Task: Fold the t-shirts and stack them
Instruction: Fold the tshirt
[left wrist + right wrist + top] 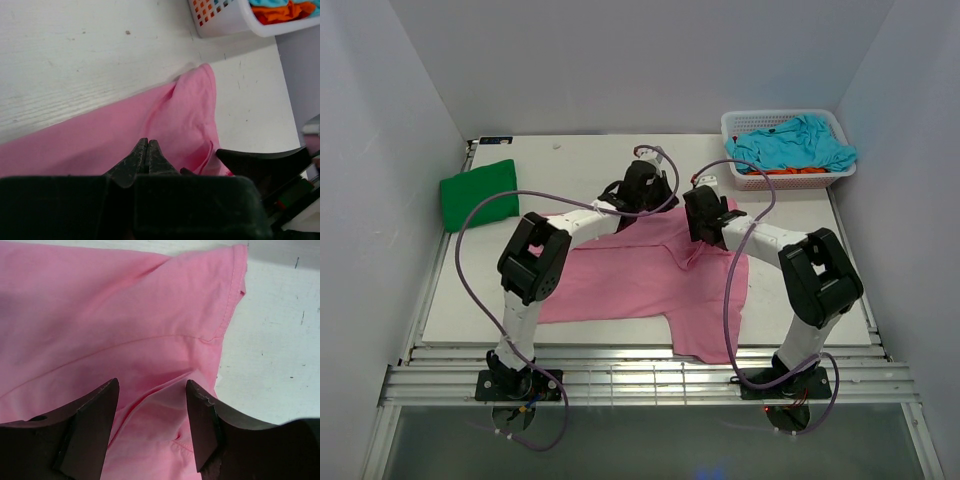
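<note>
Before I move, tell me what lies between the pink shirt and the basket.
Only bare white table lies between the pink shirt and the basket. The left wrist view shows that stretch plainly.

Surface (580,160): pink t-shirt (620,285) spread out, centre; green t-shirt (480,193) folded, far left; white basket (750,181), far right, holding turquoise t-shirt (800,143) over orange t-shirt (800,171).

The left arm (533,262) and right arm (817,275) are made of white tubular links joined by bulky black joint housings, each on a black base (510,385). A thin purple cable (470,215) trails in loose loops along each. The left pincer (147,142) and right pincer (152,390) have dark, wedge-shaped fingers with scuffed tips.
</note>
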Controlling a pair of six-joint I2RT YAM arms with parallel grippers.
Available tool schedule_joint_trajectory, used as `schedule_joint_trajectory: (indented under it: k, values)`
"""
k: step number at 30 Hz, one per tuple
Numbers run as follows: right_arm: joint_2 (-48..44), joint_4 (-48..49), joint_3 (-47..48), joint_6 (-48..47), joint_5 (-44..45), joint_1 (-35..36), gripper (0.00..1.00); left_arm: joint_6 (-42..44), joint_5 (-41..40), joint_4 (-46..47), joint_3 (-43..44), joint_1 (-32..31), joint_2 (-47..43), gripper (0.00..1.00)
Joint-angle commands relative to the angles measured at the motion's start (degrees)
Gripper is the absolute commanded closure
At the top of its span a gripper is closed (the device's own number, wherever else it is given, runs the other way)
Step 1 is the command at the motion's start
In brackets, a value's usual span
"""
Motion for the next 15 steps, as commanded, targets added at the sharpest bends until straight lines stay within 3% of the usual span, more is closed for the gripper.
schedule_joint_trajectory:
  k: [1,7,15]
  values:
    - [0.8,1.7,1.0,-0.7,0.4,-1.4,0.38,-0.6,2.6,-0.8,1.1,-0.5,2.7,1.0]
    - [1.9,3.1,0.1,-0.9,-0.2,-2.4,0.44,-1.2,2.1,-1.8,0.6,-1.6,5.1,1.0]
    - [-2.0,2.4,-2.1,-0.4,0.2,-2.4,0.82,-1.6,1.7,-2.6,-0.1,-1.9,6.3,1.0]
